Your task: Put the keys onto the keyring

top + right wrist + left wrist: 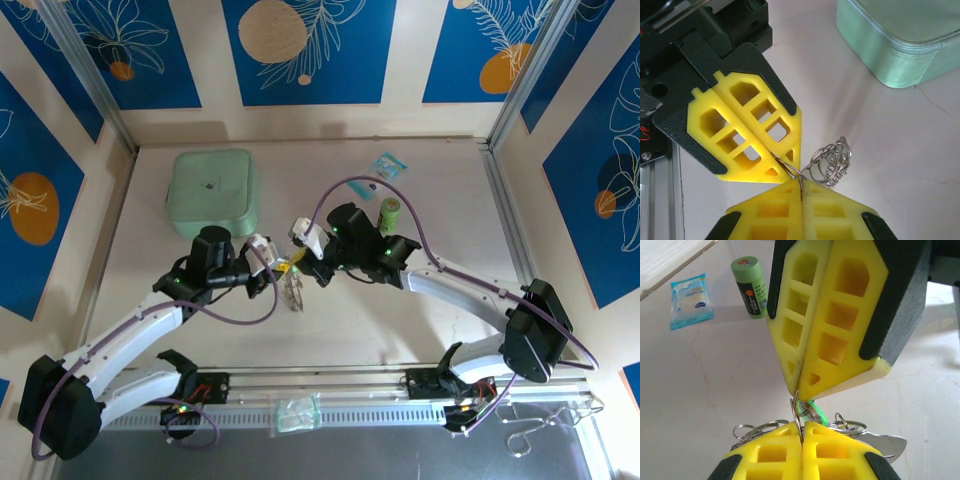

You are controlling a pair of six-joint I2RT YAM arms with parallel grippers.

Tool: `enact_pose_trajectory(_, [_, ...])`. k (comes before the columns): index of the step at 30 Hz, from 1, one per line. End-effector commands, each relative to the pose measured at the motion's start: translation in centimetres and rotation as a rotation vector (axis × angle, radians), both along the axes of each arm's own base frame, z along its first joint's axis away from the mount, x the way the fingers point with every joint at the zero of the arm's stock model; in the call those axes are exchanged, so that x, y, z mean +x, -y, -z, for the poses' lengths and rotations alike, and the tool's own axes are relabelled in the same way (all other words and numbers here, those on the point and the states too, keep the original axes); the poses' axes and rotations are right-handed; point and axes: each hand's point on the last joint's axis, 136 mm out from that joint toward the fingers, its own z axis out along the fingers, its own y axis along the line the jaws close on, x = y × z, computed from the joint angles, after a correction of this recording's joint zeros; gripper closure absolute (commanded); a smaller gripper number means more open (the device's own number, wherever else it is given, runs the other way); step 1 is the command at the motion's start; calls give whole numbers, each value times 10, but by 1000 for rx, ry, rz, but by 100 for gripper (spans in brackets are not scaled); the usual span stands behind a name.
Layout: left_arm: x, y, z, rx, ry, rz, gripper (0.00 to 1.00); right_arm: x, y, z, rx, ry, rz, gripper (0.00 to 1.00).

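The keyring (295,290) hangs over the middle of the table, pinched between both grippers, which meet tip to tip. My left gripper (802,427) is shut on its thin silvery wire (798,415). My right gripper (801,184) is shut on the same wire (795,174) from the opposite side. From above, the left gripper (275,268) and the right gripper (305,262) almost touch. A key with a green plastic head (816,412) hangs on the wire between the two sets of fingertips. Several small split rings (832,162) bunch along the loop, and a flat silvery blade (887,445) sticks out to the right.
A mint-green zip case (212,192) lies at the back left. An upright green cylinder (390,213) and a blue packet (389,165) sit at the back right. A clear plastic bag (298,412) rests on the front rail, and metal tools (530,430) lie at the front right.
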Motion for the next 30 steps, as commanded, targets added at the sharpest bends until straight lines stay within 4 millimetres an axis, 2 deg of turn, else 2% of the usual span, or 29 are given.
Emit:
enact_pose_trajectory(1, [-13,5,-4,6,55,69,100,18,5,-13,19,-7,85,100])
enact_pose_trajectory(22, [-10,4,-6,22,117,49,100,19,13,-2,-36,-39,114,100])
enact_pose_trajectory(24, [-9,4,-5,23,114,45,100,12,9,-7,-10,-47,74,100])
enact_pose_trajectory(28, [-8,6,-5,10,85,34,100,-17,-4,-37,131,48,-90,100])
enact_pose_trajectory(30, [-7,6,-7,-4,61,19,100,-16,0,-48,152,135,-92,100])
